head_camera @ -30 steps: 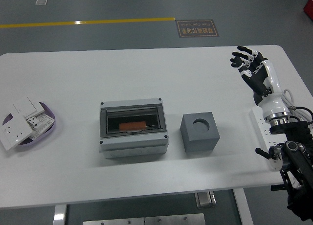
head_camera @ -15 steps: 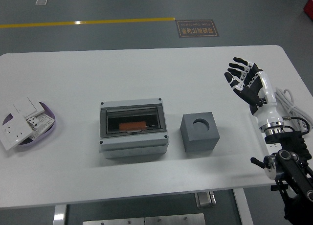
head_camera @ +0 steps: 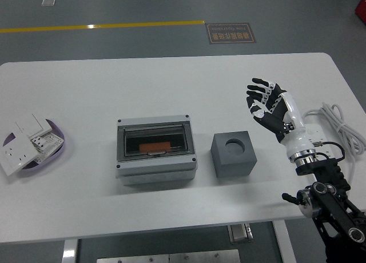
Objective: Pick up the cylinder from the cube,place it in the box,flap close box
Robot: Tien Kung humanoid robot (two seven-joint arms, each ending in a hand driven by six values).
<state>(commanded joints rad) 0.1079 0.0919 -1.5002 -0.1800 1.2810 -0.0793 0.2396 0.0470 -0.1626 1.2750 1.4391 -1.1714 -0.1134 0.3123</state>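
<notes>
- Head view: the right hand (head_camera: 264,103) is hovering over the table (head_camera: 86,86), up and to the right of the cube (head_camera: 234,155), with its fingers (head_camera: 258,82) spread apart and holding nothing. The left hand is not showing.
- The cube is sitting just right of the box (head_camera: 156,149), apart from it. A round socket (head_camera: 234,143) is opening in the cube's top face; it is looking dark, and whether a cylinder is sitting down inside it cannot be told.
- The box is lying with its flap (head_camera: 153,138) down over the opening, dark and see-through. An orange piece (head_camera: 155,146) is showing inside under the flap; it may be the cylinder, but that is a guess.
- Judging by the socket, the cylinder is likely small, stiff and light, with smooth sides that could be slipping; a pinch from above on its top rim would be suiting it best.
- A purple dish (head_camera: 62,144) at the far left is holding white switch plates (head_camera: 23,142), well apart from the work.
</notes>
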